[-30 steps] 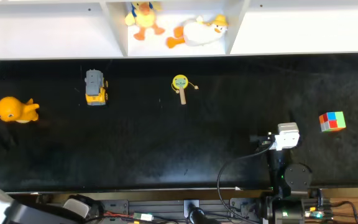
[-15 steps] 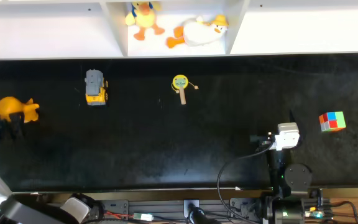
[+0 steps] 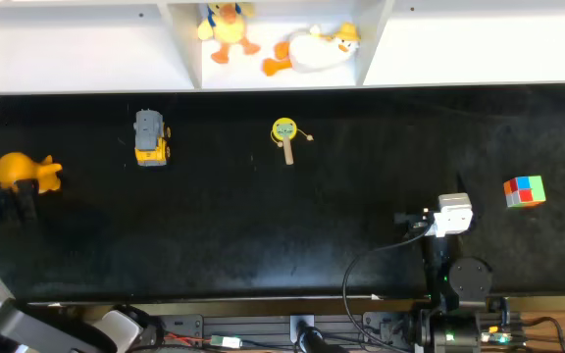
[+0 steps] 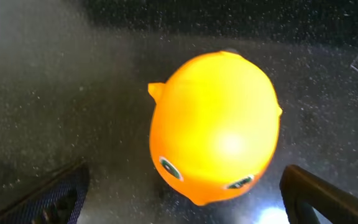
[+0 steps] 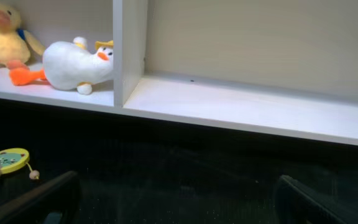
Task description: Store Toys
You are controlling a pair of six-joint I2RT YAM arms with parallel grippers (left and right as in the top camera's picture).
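Four toys are lying on the black table: one orange round toy at the far left, one yellow and grey toy truck, one small rattle drum and one coloured cube. The white shelf is holding two plush toys in its middle compartment, one yellow duck and one white duck. The left gripper is hanging over the orange round toy with fingers spread wide on both sides of it, and the right gripper is facing the shelf, also wide apart, gripping nothing.
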